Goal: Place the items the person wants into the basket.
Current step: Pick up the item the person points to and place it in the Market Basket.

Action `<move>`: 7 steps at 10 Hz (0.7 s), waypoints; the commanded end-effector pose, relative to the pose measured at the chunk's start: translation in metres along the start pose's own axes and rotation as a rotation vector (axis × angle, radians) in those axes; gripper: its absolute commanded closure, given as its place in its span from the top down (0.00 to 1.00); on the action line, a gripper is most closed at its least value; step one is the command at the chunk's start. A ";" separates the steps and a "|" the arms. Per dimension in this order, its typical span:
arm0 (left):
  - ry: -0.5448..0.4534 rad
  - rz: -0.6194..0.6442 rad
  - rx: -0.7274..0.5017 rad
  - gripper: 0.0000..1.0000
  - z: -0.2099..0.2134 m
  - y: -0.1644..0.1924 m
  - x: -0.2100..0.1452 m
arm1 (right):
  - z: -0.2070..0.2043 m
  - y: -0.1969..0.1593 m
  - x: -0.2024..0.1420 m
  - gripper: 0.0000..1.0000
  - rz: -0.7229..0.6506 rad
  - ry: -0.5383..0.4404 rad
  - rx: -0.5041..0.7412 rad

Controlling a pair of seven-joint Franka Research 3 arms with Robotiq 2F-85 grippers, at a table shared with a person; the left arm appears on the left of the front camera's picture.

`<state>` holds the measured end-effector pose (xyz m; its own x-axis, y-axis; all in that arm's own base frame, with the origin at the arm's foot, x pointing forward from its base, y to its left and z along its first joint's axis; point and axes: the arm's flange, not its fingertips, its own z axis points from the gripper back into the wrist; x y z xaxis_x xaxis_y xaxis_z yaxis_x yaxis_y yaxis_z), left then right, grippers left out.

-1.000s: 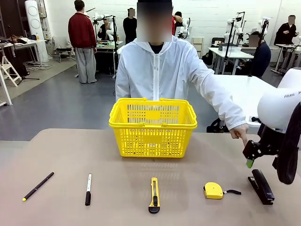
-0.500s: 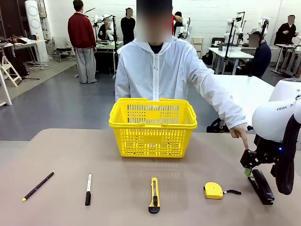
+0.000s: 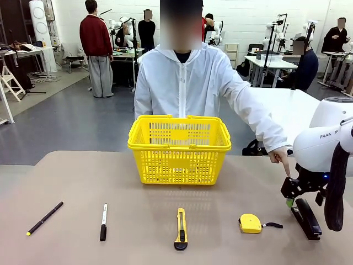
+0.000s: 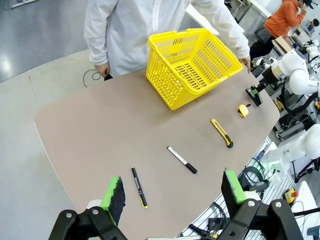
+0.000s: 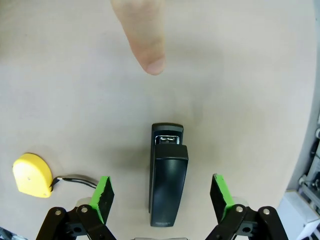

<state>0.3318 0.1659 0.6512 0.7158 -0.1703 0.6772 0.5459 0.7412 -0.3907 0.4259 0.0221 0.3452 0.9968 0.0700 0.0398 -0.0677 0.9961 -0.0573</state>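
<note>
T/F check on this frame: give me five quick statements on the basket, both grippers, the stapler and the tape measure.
1. The basket stands upright on the table in front of the person. True.
2. The right gripper is shut on the stapler. False: its jaws are open, one on each side of the stapler, not touching it.
3. The person's finger points down close to the stapler. True.
4. The tape measure is in the basket. False: it lies on the table beside the stapler.
5. The left gripper holds the pen. False: it is open and holds nothing; the pen lies on the table.
</note>
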 end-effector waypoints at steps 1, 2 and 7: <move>-0.010 -0.017 -0.016 1.00 0.001 0.000 0.000 | -0.013 -0.007 0.003 1.00 0.017 0.007 0.004; -0.010 -0.017 -0.016 1.00 0.001 0.000 0.000 | -0.015 -0.008 0.003 1.00 0.014 0.013 0.006; -0.010 -0.017 -0.016 1.00 0.001 0.000 0.000 | -0.014 -0.011 0.000 0.00 0.036 0.046 0.027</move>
<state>0.3318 0.1661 0.6512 0.7157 -0.1703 0.6773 0.5458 0.7414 -0.3903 0.4265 0.0142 0.3315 0.9955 0.0947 0.0062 -0.0943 0.9943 -0.0489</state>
